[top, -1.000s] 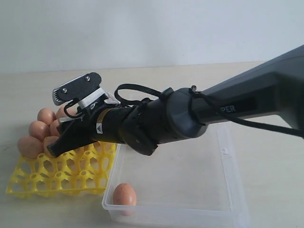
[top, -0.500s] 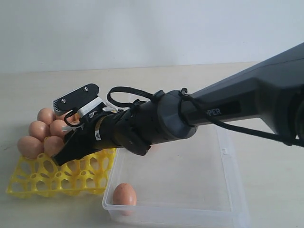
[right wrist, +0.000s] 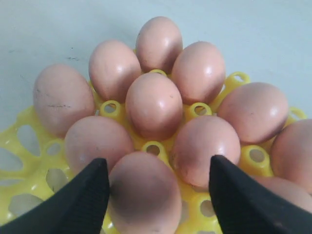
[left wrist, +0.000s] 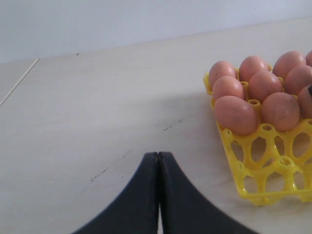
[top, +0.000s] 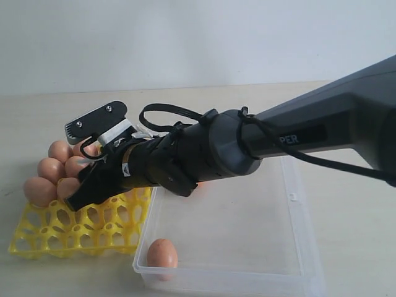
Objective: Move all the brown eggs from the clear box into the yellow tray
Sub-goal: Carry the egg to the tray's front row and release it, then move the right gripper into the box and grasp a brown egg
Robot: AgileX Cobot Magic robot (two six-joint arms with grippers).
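Note:
The yellow tray [top: 74, 232] lies at the left with several brown eggs [top: 40, 190] in its far cups. My right gripper [top: 77, 195] hangs low over it, open. In the right wrist view its fingers [right wrist: 87, 195] stand on either side of an egg [right wrist: 144, 195] sitting in a cup, with a gap on one side. One brown egg [top: 162, 255] lies in the near left corner of the clear box [top: 297, 204]. My left gripper [left wrist: 158, 155] is shut with nothing in it, over bare table beside the tray [left wrist: 243, 175].
The right arm [top: 297, 136] stretches across the clear box from the right and hides part of its far side. The tray's near cups [top: 93, 229] hold nothing. Bare table surrounds the tray and box.
My right gripper has moved a little left over the tray and its jaws have spread wider around the egg in the cup. The egg in the box has not moved.

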